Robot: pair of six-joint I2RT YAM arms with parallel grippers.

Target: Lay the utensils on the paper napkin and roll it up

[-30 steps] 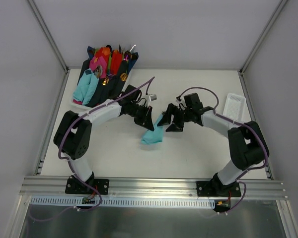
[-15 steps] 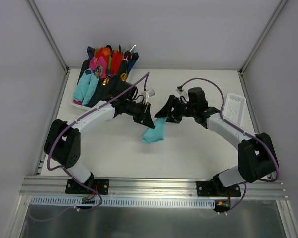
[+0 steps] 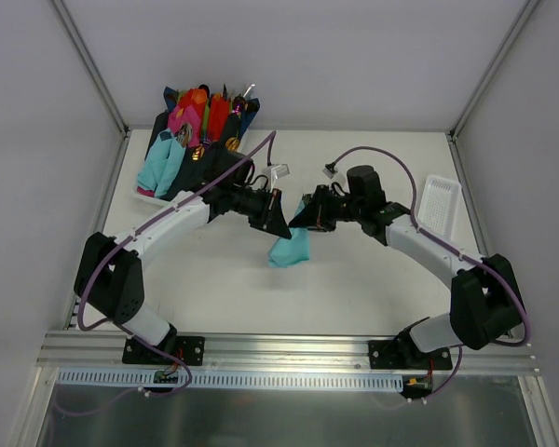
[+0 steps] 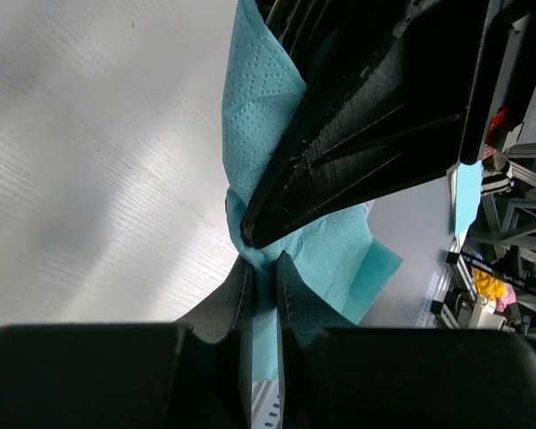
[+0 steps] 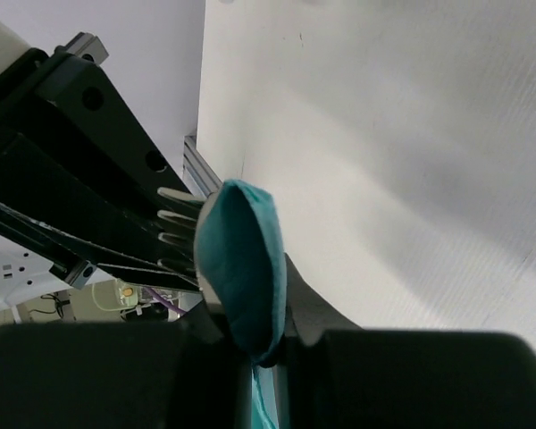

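The teal paper napkin hangs crumpled above the middle of the table, pinched from both sides. My left gripper is shut on its upper edge; in the left wrist view the napkin runs down between the jaws of that gripper. My right gripper meets it tip to tip and is shut on a fold of the napkin, which bulges out of that gripper. The utensils are in the bin at the back left.
A bin at the back left holds pink, red, navy and teal napkin bundles with gold cutlery. A white slotted tray lies at the right edge. The left arm's finger crowds the right wrist view.
The right gripper has closed on the napkin beside the left gripper. Both arms have risen, and the napkin has shifted slightly with them.
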